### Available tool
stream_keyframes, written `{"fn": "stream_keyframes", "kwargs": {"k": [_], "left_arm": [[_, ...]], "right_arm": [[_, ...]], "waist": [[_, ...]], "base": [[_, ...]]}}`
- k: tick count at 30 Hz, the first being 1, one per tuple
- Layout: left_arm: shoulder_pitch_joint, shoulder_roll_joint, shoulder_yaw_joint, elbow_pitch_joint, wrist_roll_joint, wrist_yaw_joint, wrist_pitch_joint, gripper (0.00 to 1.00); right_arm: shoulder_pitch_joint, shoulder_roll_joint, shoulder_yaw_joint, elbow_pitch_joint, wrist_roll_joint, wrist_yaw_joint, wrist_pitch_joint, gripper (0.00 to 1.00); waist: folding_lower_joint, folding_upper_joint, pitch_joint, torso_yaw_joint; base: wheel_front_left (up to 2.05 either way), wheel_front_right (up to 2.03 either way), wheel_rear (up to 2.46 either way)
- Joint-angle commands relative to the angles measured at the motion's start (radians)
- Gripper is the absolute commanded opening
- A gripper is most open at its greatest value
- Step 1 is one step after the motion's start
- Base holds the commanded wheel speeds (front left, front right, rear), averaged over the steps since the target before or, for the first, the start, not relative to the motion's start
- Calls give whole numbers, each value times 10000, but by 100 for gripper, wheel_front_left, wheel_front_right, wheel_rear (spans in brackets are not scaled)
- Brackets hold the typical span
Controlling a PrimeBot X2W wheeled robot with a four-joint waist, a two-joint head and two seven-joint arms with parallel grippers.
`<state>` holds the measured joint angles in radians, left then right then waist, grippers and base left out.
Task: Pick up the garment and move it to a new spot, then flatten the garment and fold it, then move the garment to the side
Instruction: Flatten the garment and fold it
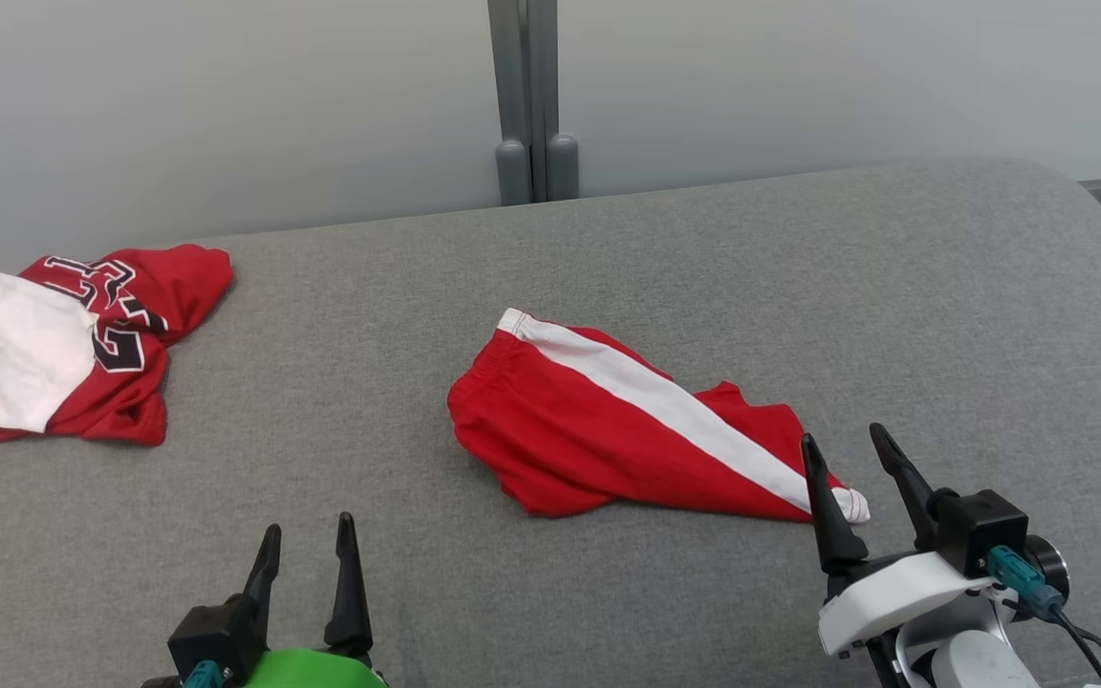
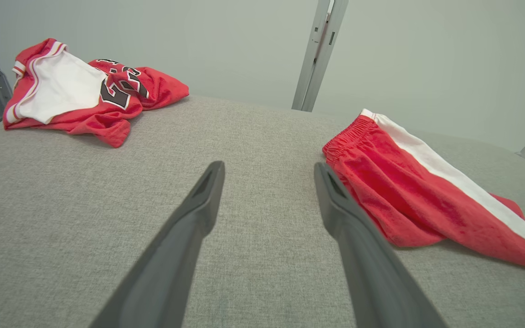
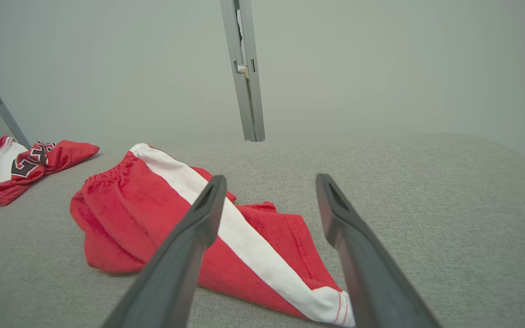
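Shorts (image 1: 589, 430), red with white stripe, just ahead-left of right gripper (image 1: 842, 437). Long axis diagonal: waistband (image 1: 479, 377) pointing far-left, hem (image 1: 852, 504) close by its fingers (image 1: 826, 506). Both grippers spread wide, holding nothing; left gripper (image 1: 310, 524) well apart from shorts.

**Grey cloth tabletop, pale wall behind**

From my feed, the tabletop (image 1: 703, 258) is covered in grey woven fabric and its far right corner is rounded. Behind it stands a plain pale wall (image 1: 226, 96), split by an upright grey metal post (image 1: 528, 96). The light is soft and even.
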<state>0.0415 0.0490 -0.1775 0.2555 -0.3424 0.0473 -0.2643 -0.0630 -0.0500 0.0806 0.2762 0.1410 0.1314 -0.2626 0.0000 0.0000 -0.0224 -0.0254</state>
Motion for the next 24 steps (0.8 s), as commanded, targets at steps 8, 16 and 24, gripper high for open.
{"fn": "stream_keyframes", "kwargs": {"k": [8,16,24], "left_arm": [[191,27,22,-84,-56,73,-4,100],[121,27,52,-79,15,3,-2,100],[-237,26,-62,17,248,-51,-3,100]], "right_arm": [[26,-10,76,-113,82,-14,-34,100],[0,-11,50,-94,3,-14,-34,100],[-6,-11,26,-139,-1,-14,-34,100]], "waist": [[0,0,3,21],[0,0,80,8],[0,0,292,-6]], "base": [[0,0,0],[0,0,0],[0,0,0]]}}
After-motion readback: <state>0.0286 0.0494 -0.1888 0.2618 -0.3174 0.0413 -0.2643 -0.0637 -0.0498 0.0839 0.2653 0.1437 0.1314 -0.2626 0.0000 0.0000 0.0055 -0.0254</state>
